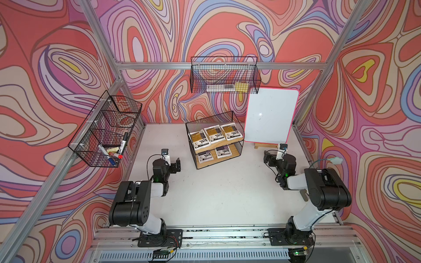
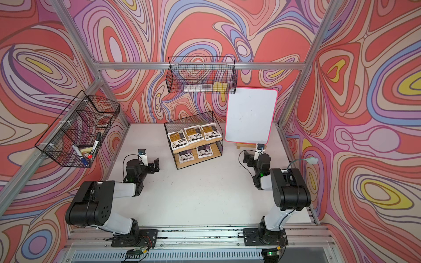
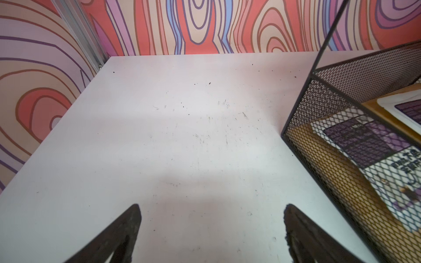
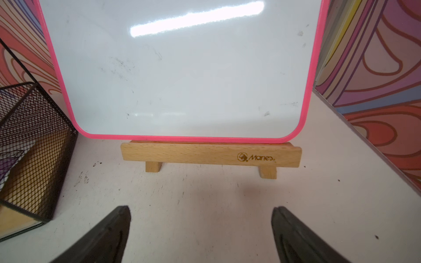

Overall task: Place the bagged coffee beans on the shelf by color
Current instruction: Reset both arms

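Note:
The shelf (image 1: 206, 164) (image 2: 185, 165) stands at the back middle of the table. Three yellow-orange bagged coffee beans (image 1: 214, 134) (image 2: 193, 134) lie side by side on its upper board. Two purple ones (image 1: 205, 156) (image 2: 205, 151) lie on the lower board. My left gripper (image 1: 176, 165) (image 3: 211, 211) hovers open and empty over bare table to the left of the shelf, with a purple bag (image 3: 376, 145) showing through the mesh. My right gripper (image 1: 266, 157) (image 4: 201, 214) is open and empty to the shelf's right, facing the whiteboard.
A pink-edged whiteboard (image 1: 271, 116) (image 4: 182, 68) leans on a wooden stand (image 4: 205, 154) at the back right. One wire basket (image 1: 107, 129) with markers hangs on the left wall. Another wire basket (image 1: 224, 76) hangs on the back wall.

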